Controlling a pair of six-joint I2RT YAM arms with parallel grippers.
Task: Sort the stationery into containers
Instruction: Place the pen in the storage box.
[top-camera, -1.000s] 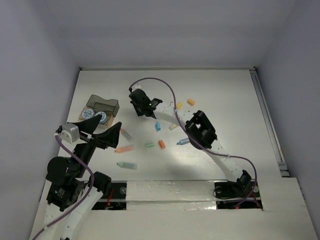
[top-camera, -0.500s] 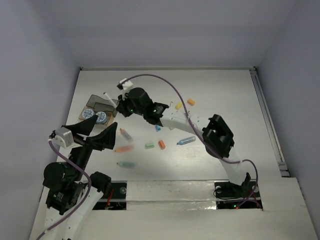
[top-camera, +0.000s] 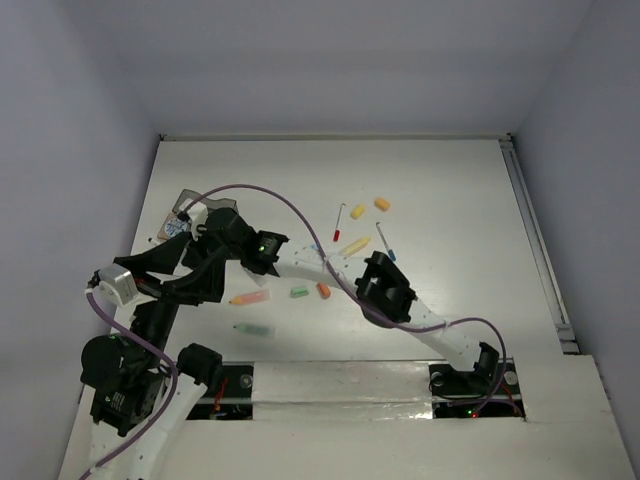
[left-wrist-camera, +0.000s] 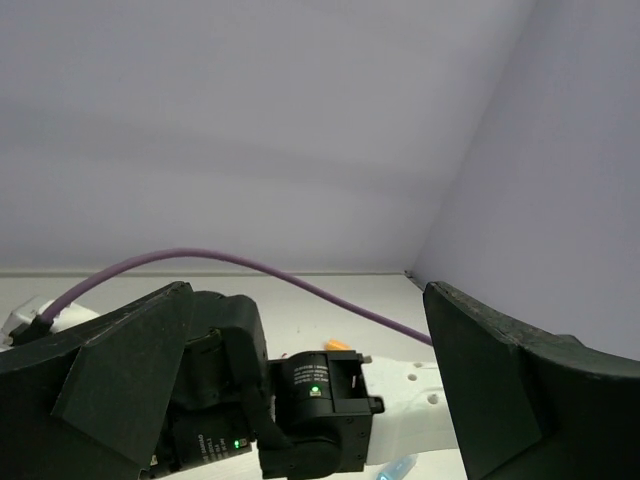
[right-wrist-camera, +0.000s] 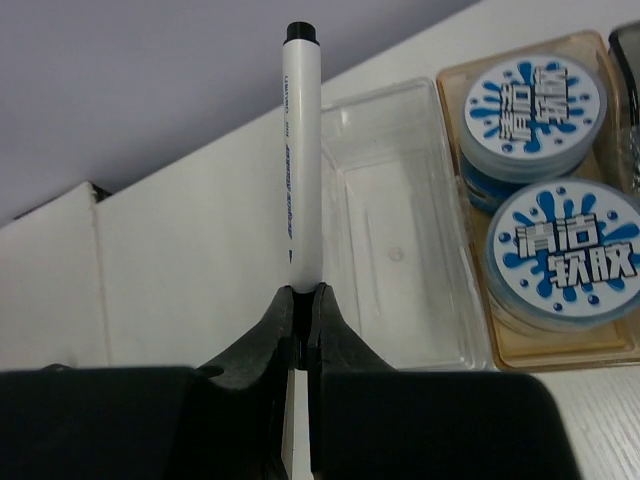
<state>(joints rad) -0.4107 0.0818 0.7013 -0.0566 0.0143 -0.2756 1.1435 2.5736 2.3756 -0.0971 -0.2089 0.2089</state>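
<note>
Holding a white pen (right-wrist-camera: 303, 150) pinched in my right gripper (right-wrist-camera: 300, 300), I hover near the clear tray (right-wrist-camera: 395, 250) — next I must shift over it and release. My left gripper (left-wrist-camera: 308, 300) hangs spread, empty.

Slim white pen (right-wrist-camera: 303, 150) with black cap, upright, pinched in the right hand (right-wrist-camera: 303, 296), clear tray (right-wrist-camera: 400, 250) just ahead-right of the hand, round blue-white pots (right-wrist-camera: 565, 255) further right, pastel markers (top-camera: 249, 297) and blocks (top-camera: 298, 291) scattered behind the hand on the tabletop (top-camera: 450, 180)
</note>
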